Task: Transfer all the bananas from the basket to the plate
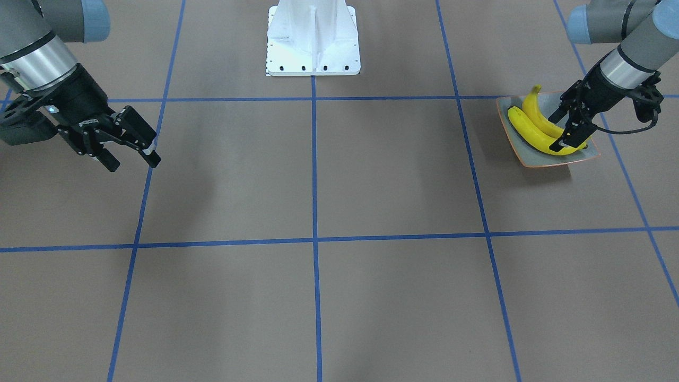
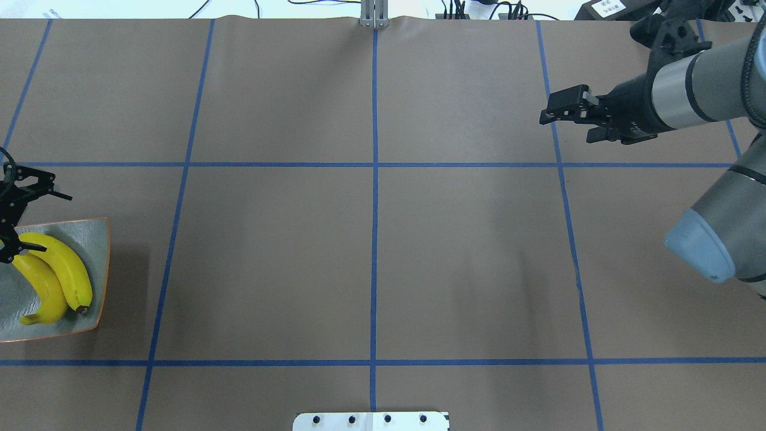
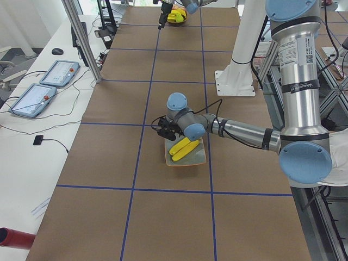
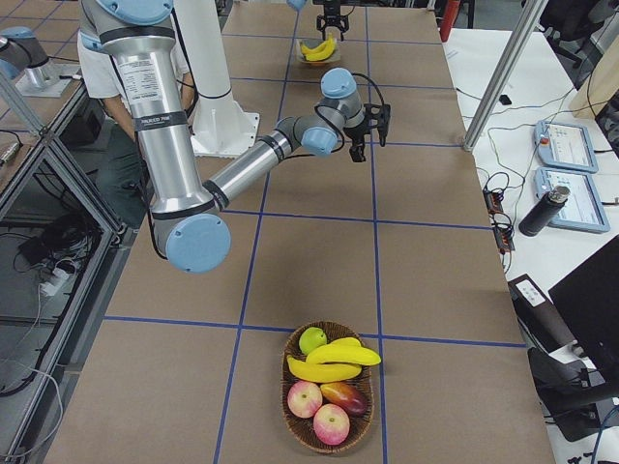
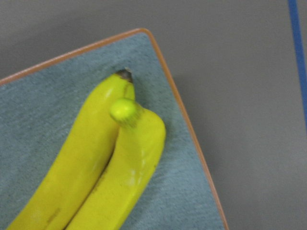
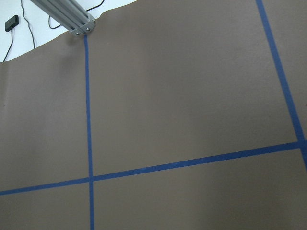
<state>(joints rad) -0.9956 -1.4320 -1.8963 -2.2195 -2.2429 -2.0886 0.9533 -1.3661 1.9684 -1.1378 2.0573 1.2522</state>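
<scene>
Bananas (image 1: 533,135) — two on the plate (image 1: 530,157), left gripper (image 1: 555,134) spread over their ends; right gripper (image 1: 133,164) gapes empty — two more in the basket (image 4: 329,449).

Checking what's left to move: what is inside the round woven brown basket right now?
In the basket, two curved yellow bananas lie on top, with a green apple, two pinkish-red apples and a darker red fruit. Anything beneath them is hidden.
</scene>
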